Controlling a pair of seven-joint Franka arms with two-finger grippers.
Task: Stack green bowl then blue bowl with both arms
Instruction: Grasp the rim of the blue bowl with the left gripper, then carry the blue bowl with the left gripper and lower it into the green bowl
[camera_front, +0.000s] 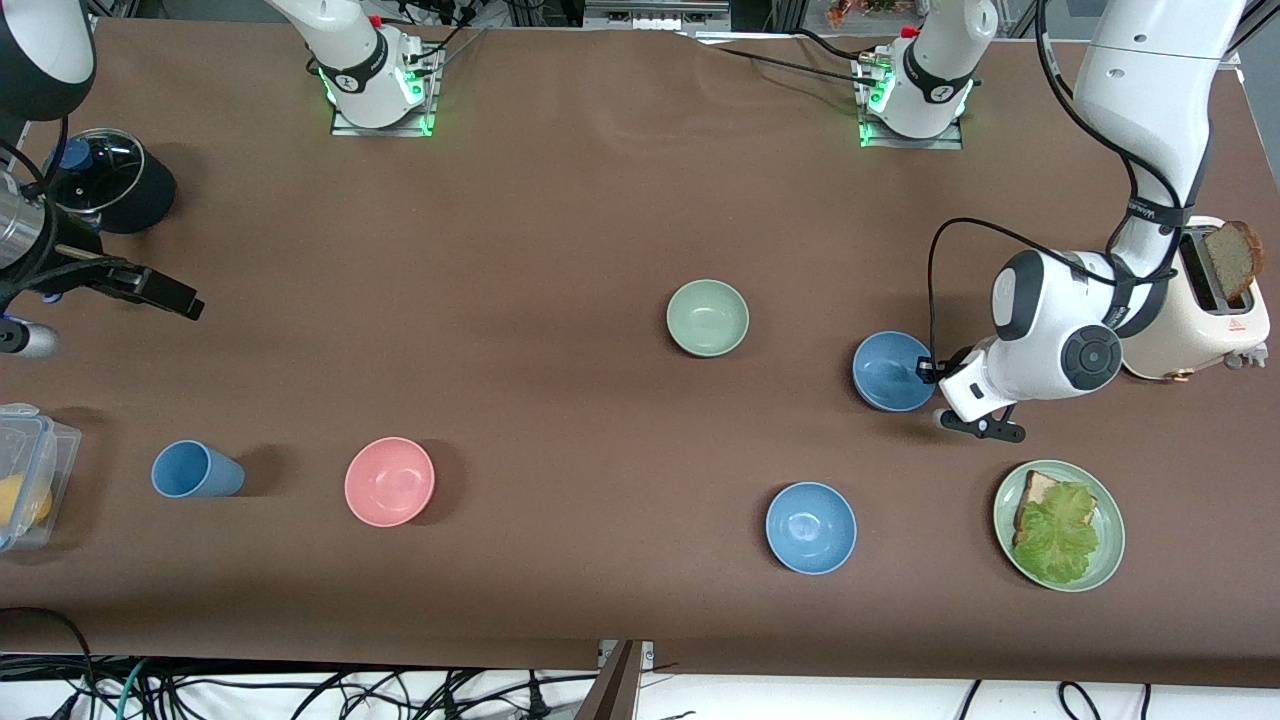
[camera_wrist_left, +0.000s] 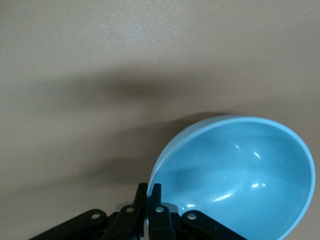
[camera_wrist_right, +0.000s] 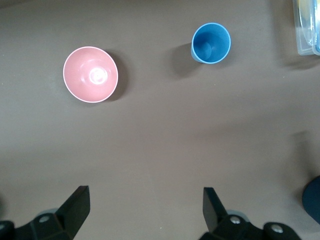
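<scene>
Front view: the left pincer (camera_front: 928, 372) pinches the rim of the blue bowl (camera_front: 890, 370), which sits on the bench (camera_front: 560, 220) toward the left arm's end, with the green bowl (camera_front: 707, 317) nearby.

Left wrist view: the fingers (camera_wrist_left: 150, 197) are pressed together on that rim, so the grasp looks made.

Right wrist view: the right pincer (camera_wrist_right: 145, 205) waits, spread, above the pink bowl (camera_wrist_right: 90, 74) and blue cup (camera_wrist_right: 211, 43).

Next, I judge, comes lifting the bowl over and into the green one.

Your front view cuts off the clear food container (camera_front: 30, 470) at its edge, but shows the left gripper's fingertips at the blue bowl's rim.
</scene>
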